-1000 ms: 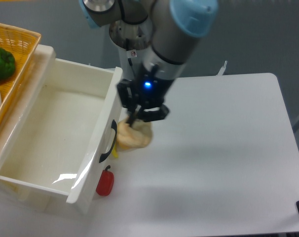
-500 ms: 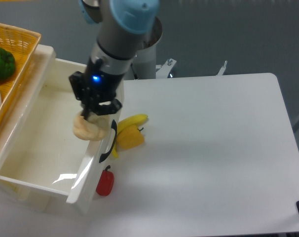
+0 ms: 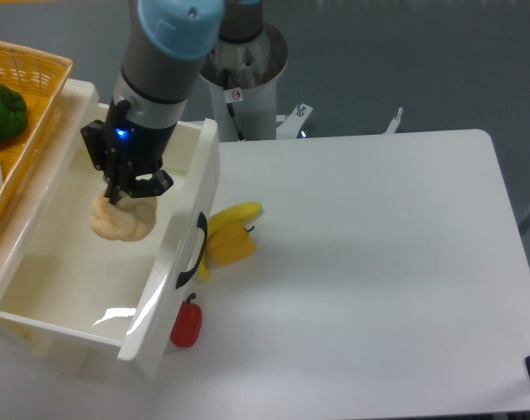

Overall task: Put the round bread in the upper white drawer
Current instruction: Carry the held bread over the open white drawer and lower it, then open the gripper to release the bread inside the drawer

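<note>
The round bread (image 3: 122, 219), pale beige and bumpy, hangs from my gripper (image 3: 125, 198) over the inside of the open upper white drawer (image 3: 73, 280). The gripper's fingers are shut on the bread's top. The bread is above the drawer's floor, toward its right half, left of the front panel with the dark curved handle (image 3: 191, 249). Whether it touches the floor I cannot tell.
A banana (image 3: 234, 214), a yellow pepper (image 3: 230, 248) and a small red pepper (image 3: 186, 325) lie on the white table just right of the drawer front. A yellow wicker basket (image 3: 38, 79) with a green pepper (image 3: 3, 112) sits at the far left.
My gripper has carried the bread leftward from above the table beside the drawer front, over the front panel, to above the drawer's inside. The banana and yellow pepper are now uncovered.
</note>
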